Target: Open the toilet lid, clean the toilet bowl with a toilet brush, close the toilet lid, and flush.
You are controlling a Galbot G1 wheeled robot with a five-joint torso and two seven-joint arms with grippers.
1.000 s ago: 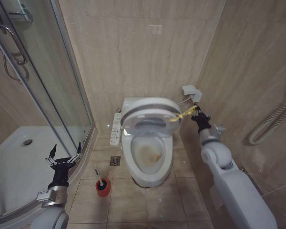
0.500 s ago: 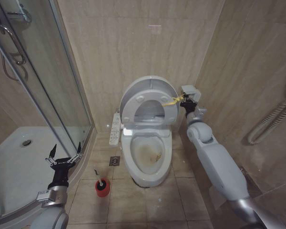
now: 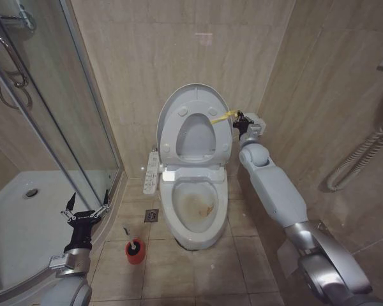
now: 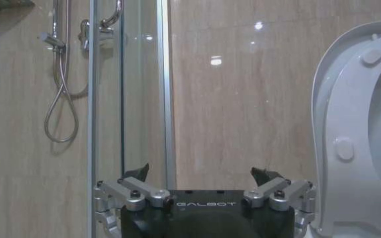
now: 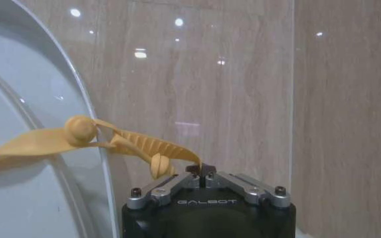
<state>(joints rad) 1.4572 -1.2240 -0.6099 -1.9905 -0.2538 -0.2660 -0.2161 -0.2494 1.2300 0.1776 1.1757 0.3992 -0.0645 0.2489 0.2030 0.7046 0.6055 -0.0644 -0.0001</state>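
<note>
- Fingers of the right gripper (image 5: 202, 171) are pressed together, pinching the yellow loop (image 5: 127, 141) tied to the toilet lid (image 3: 193, 125) at its 3 o'clock edge.
- Toilet lid stands raised near the back wall, with the seat ring (image 3: 193, 135) up against it.
- Toilet bowl (image 3: 195, 205) lies exposed, brown-stained inside.
- Left gripper (image 3: 85, 208) hangs by the shower glass (image 3: 57, 115), fingers spread, holding nothing.
- Toilet brush (image 3: 133, 242) sits in its red holder cup (image 3: 135, 253) at the bowl's 8 o'clock.

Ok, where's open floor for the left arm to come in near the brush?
Bare tiles lie between the toilet bowl and the shower rim around the red holder cup, and in front of the bowl. It is crowded at the right wall, where the right gripper holds the yellow loop on the toilet lid.
</note>
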